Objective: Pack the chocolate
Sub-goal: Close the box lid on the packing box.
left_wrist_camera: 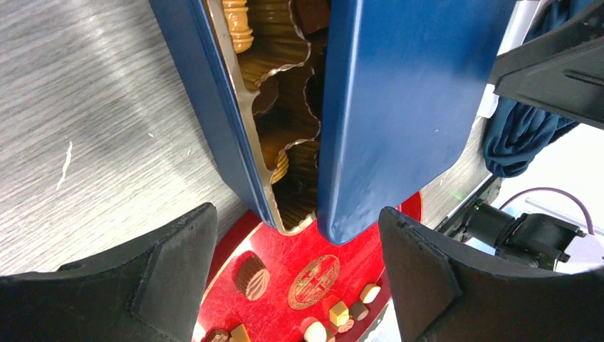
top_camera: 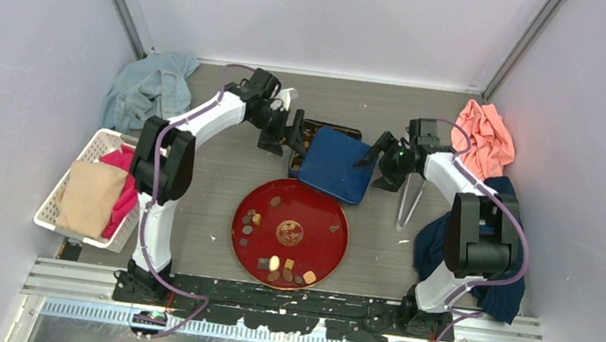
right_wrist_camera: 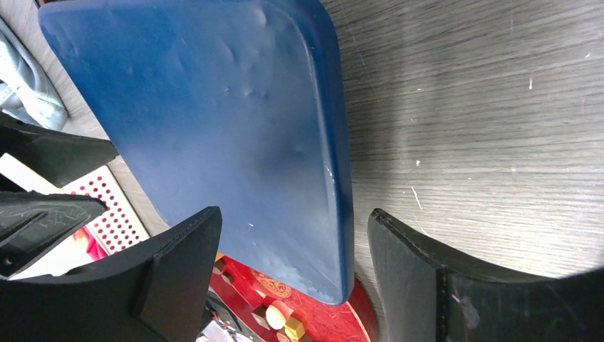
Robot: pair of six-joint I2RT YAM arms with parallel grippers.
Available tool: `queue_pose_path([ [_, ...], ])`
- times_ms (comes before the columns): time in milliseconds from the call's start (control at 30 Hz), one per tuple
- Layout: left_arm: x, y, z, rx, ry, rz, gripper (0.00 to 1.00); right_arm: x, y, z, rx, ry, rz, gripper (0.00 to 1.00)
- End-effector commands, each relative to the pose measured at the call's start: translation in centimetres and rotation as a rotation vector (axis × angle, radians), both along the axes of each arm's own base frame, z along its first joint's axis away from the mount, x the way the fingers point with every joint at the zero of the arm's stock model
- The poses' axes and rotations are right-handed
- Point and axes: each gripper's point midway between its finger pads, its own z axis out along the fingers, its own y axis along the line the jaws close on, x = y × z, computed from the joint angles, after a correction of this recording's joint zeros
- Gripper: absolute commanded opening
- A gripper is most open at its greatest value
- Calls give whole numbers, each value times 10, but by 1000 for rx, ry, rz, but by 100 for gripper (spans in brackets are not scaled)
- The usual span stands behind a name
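Showing red on the plate (top_camera: 322, 214), gold-brown on the emblem (top_camera: 289, 233) at its centre; showing dark brown, tan and cream on the chocolate (top_camera: 274, 264) upon it; showing blue on the lid (top_camera: 336, 165) at the plate's far edge.

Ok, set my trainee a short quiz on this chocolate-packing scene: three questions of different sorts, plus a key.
1. Fill in: the jaws of the left gripper and the right gripper both stand ____.
2. True or false: the blue lid sits squarely shut on the box.
3. Where do the loose chocolate pieces lie? A) on top of the lid B) on the red plate C) between the left gripper's fingers

Key: 1 open. 2 false: the lid lies askew, and the gold tray shows beside it. 3 B.
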Motion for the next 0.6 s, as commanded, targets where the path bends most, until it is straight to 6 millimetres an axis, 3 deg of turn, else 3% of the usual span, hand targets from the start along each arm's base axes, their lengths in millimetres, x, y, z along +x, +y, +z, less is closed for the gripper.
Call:
queue_pose_path([
  [0, 19, -13, 34, -92, -117, -53, 84, 20, 8, 19, 32, -65, 8, 80],
  [567, 23, -4, 12, -59, -54, -68, 82, 47, 23, 41, 77, -122, 19, 80],
])
